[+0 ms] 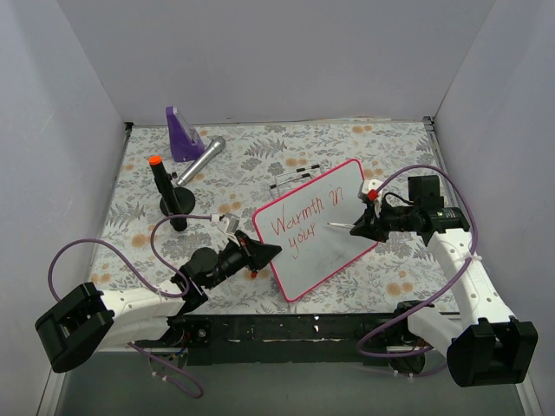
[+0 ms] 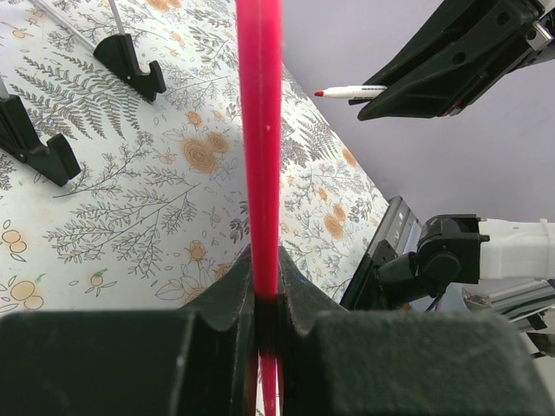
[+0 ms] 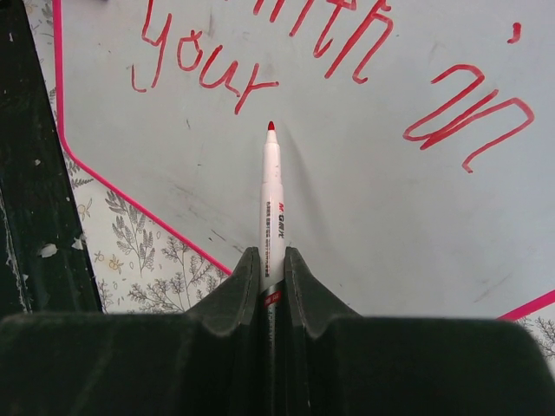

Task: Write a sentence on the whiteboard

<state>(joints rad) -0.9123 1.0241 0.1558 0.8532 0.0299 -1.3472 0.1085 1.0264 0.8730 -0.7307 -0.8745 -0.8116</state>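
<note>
At the right of the floral-patterned counter (image 1: pixel 390 277), the right end effector (image 3: pixel 273 260) has its 2 fingers pressed narrowly together on a slim white marker with a red tip (image 3: pixel 272 199), gripping it near the rear of the barrel so that most of it juts forward. The tip points at a small rectangular glossy whiteboard with a pink-red rounded-corner frame (image 1: pixel 334 247), aiming at the bare surface just below and right of the word "your". Seen edge-on from the left wrist, the tip appears to stand just off the board rather than on it. The red handwritten lettering (image 1: pixel 303 221) runs in 2 lines, "Warmth in" above "your". The left end effector (image 2: pixel 264 286) is clamped tight on the whiteboard's frame at its near left edge, and the board sits tilted between the 2 arms near the middle of the counter. Behind the board lie small black clip feet (image 2: pixel 130 65) with thin rods. Well apart, at the far left, stand a black upright pen with an orange cap (image 1: pixel 165 191) on a round base, a silver cylinder (image 1: pixel 202 160) lying tilted, and a purple wedge-shaped block (image 1: pixel 182 134).
</note>
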